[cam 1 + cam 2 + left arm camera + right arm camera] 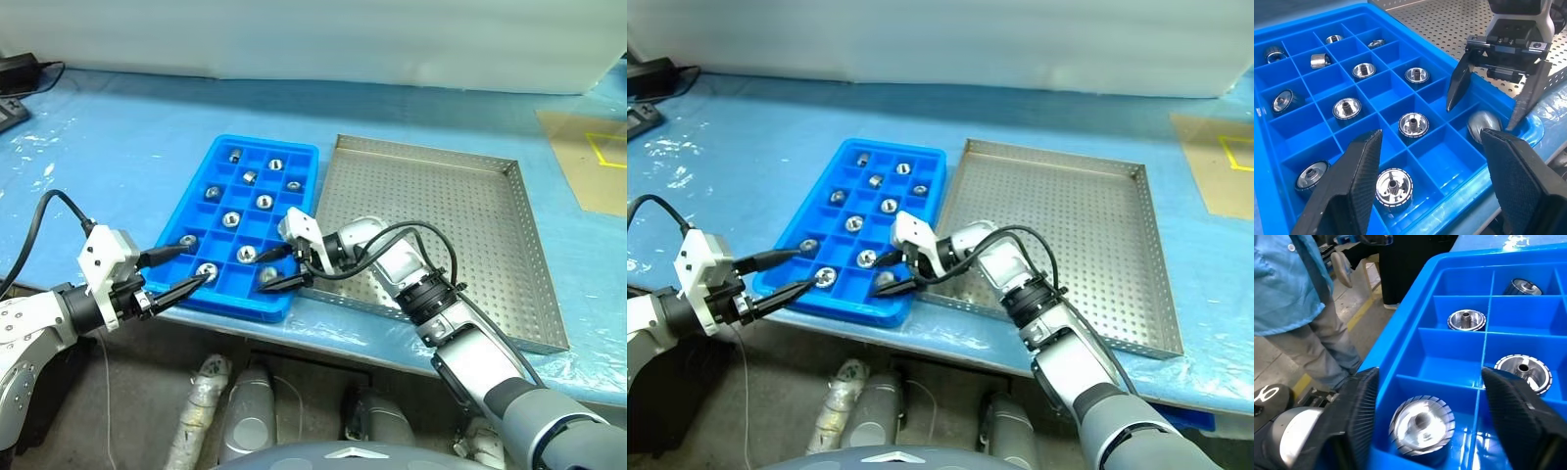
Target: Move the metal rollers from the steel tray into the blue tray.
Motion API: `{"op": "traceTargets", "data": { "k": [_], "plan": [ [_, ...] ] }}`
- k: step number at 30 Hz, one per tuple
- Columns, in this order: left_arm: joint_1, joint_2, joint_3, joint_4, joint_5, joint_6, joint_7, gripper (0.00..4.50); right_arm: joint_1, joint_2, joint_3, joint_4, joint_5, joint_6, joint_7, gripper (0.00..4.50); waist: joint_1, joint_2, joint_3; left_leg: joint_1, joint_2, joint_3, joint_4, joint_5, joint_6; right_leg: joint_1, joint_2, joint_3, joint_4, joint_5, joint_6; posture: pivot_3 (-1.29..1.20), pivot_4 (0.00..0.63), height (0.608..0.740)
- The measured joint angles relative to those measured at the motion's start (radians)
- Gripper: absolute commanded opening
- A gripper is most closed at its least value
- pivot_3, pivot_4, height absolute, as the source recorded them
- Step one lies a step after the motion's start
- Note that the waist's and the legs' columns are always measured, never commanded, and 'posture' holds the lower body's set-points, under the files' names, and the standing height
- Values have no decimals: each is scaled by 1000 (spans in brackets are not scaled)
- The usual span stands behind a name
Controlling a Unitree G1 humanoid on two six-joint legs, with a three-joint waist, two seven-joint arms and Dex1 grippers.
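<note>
Blue tray [217,176] holds metal rollers [231,219]; both arms' jaws gape empty over its near cells.

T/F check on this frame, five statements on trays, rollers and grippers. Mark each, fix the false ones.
1. The steel tray holds no rollers. True.
2. The blue tray sits on the robot's right of the steel tray. False: it lies on the left, beside it.
3. The right gripper is open over a near-corner compartment with a roller lying in it. True.
4. The left gripper is clamped on a roller. False: its fingers are apart, holding nothing, at the blue tray's near edge.
5. Every compartment of the blue tray is filled. False: several are empty.
</note>
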Motion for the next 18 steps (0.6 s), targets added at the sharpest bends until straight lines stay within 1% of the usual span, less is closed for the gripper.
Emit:
{"op": "traceTargets", "data": {
  "k": [1, 4, 8, 12, 14, 17, 18],
  "plan": [
    [-9, 1, -1, 3, -2, 0, 0, 3390, 3, -2, -1, -7, 1, 6, 1, 4457, 1, 0, 0, 0, 0, 0, 0, 0, 0, 0, 0, 0, 0, 0, 0, 369, 150, 740],
    [-52, 5, -16, 17, -2, -1, -3, 3390, 5, -7, -3, -15, -2, 10, -8, 4457, 0, 0, 0, 1, 0, 0, 0, 1, -1, 0, 0, 0, 1, 0, 0, 327, 150, 740],
    [-135, 7, -75, 70, 3, -5, -19, 3390, 5, -30, -59, -23, -4, 11, -64, 4457, -2, 0, 0, 1, -1, 1, 1, 1, -2, 1, 0, 1, 2, 0, 0, 282, 150, 740],
    [-201, 7, -127, 118, 17, -18, -35, 3390, 0, -86, -162, -97, 25, 48, -106, 4457, -5, 0, 0, 0, -2, 2, 1, 4, -7, -1, 1, 1, 3, 0, 0, 237, 150, 740],
    [-263, 1, -166, 162, 36, -35, -39, 3390, 5, -127, -219, -152, 45, 75, -137, 4457, -4, 0, 0, 0, -3, 3, 1, 5, -8, -1, 1, 1, 4, 0, 0, 209, 150, 740],
    [-344, -30, -234, 238, 78, -75, -43, 3390, 31, -182, -303, -208, 55, 98, -205, 4457, -12, -1, -1, 1, -5, 3, 1, 5, -8, 0, 1, 2, 5, 1, 1, 163, 150, 740],
    [-378, -56, -266, 269, 97, -94, -43, 3390, 50, -199, -332, -211, 53, 103, -243, 4457, -13, 0, -1, 1, -6, 3, 2, 5, -8, 0, 1, 2, 5, 1, 1, 154, 150, 740]
  ]
}}
